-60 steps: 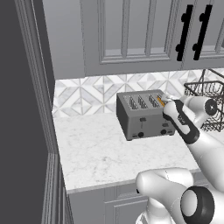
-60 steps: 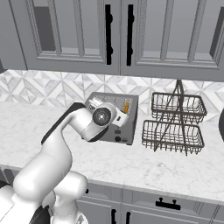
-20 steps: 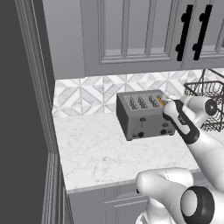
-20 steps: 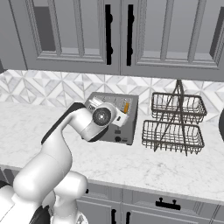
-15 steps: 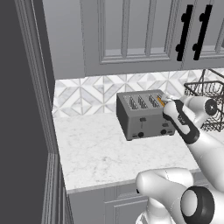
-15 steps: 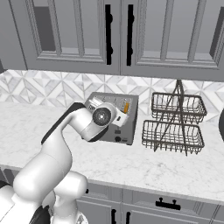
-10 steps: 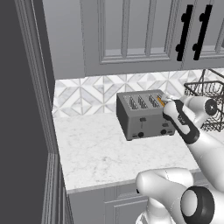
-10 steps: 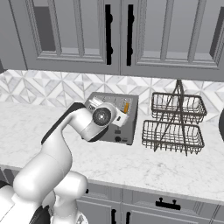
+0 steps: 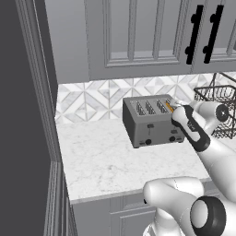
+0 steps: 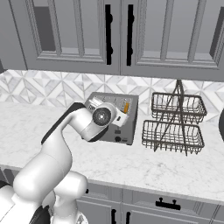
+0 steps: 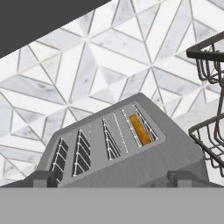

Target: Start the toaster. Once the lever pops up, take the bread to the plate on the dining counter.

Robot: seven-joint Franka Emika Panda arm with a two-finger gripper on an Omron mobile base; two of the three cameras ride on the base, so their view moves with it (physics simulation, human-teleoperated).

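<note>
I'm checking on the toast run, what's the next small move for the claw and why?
Probably hold the open claw still and wait for the pressed lever on the toaster's front to pop up. In the hand view the bread sits low in a slot with just its orange crust showing, and the claw fingertips flank the toaster's front, holding nothing, so toasting likely has been started.

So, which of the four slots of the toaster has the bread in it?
The end slot nearest the wire basket rack: the bread shows orange in it, while the toaster's other three slots look empty.

I see the dark grey boxy metal toaster (image 11: 131, 153) at lower centre, a golden-orange crusted bread slice (image 11: 140, 129) sunk in its rightmost slot.
</note>
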